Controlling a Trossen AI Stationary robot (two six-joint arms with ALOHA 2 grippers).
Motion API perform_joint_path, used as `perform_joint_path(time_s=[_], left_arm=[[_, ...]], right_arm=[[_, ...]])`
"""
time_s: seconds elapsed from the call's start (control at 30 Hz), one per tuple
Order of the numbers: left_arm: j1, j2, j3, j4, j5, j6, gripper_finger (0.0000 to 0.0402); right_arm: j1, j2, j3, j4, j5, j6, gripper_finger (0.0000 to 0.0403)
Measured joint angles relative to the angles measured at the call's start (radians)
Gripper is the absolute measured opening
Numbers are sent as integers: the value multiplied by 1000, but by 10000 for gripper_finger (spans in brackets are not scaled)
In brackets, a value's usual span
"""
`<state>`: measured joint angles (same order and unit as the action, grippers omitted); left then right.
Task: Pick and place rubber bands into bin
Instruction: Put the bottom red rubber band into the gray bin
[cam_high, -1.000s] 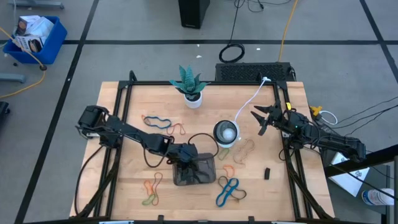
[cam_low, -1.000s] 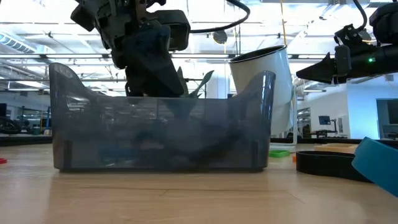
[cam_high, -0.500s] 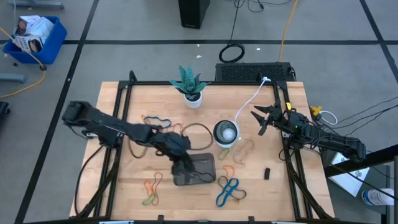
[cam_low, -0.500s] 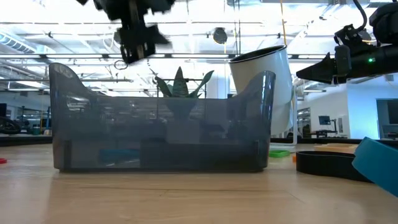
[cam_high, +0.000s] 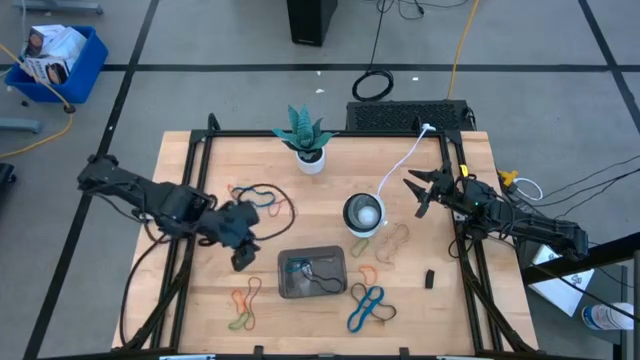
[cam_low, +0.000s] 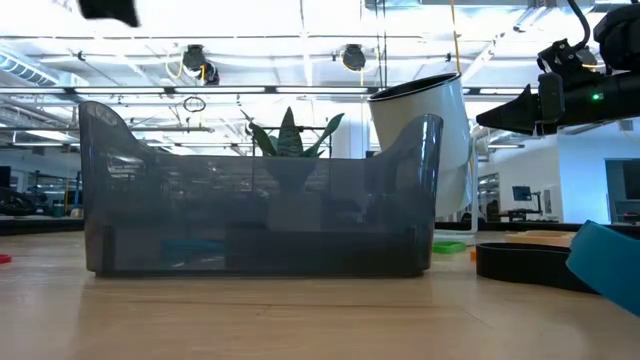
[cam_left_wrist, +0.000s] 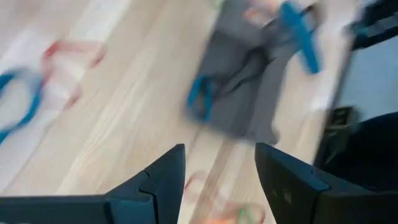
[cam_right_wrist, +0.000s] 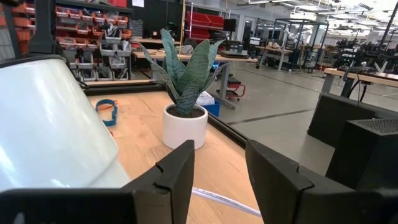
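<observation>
Left end effector (cam_high: 243, 258) hangs over the counter (cam_high: 200, 290) just left of the bin (cam_high: 312, 274), fingers spread, gripping nothing. Bin sits front-centre on the counter, holding a blue band and a dark one. More rubber bands (cam_high: 366, 306) lie loose around it. Right end effector (cam_high: 418, 192) waits at the right edge beside the bowl (cam_high: 363, 213), jaws apart, empty

Table (cam_high: 200, 290): light wood top, black frame. At centre, bowl (cam_high: 363, 213); at 12 o'clock, potted plant (cam_high: 304, 137); at 6, bin (cam_high: 312, 273). Rubber bands (cam_high: 366, 306) lie loose at 5, 7, 9 and 3 o'clock. White cable (cam_high: 400, 165) at 1.
</observation>
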<state>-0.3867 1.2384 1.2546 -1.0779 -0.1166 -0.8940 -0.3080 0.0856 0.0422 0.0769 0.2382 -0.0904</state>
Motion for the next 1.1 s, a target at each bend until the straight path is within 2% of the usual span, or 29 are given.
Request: perform_joint_path(time_s=[0.1,0.17,0.3,0.37,0.47,0.57,0.67,0.93,1.1], left_arm=[[-28,67,78,-189,1,-132,200],[-35,103,96,-245,27,-219,200],[-35,166,64,-253,119,-382,200],[-35,202,46,-253,183,-428,200],[-35,259,12,-249,228,-462,200],[-35,307,-32,-192,259,-460,200],[-35,337,-81,-63,300,-485,200],[-68,346,-234,177,281,-537,200],[-89,346,-302,242,274,-563,200]], right_arm=[[0,0,0,0,0,-1,141],[0,0,0,0,0,-1,141],[0,0,1,0,0,-2,141],[0,0,1,0,0,-3,141],[0,0,1,0,0,-3,141],[0,0,1,0,0,-3,141],[0,0,1,0,0,-1,141],[0,0,1,0,0,-1,141],[0,0,0,0,0,-1,141]])
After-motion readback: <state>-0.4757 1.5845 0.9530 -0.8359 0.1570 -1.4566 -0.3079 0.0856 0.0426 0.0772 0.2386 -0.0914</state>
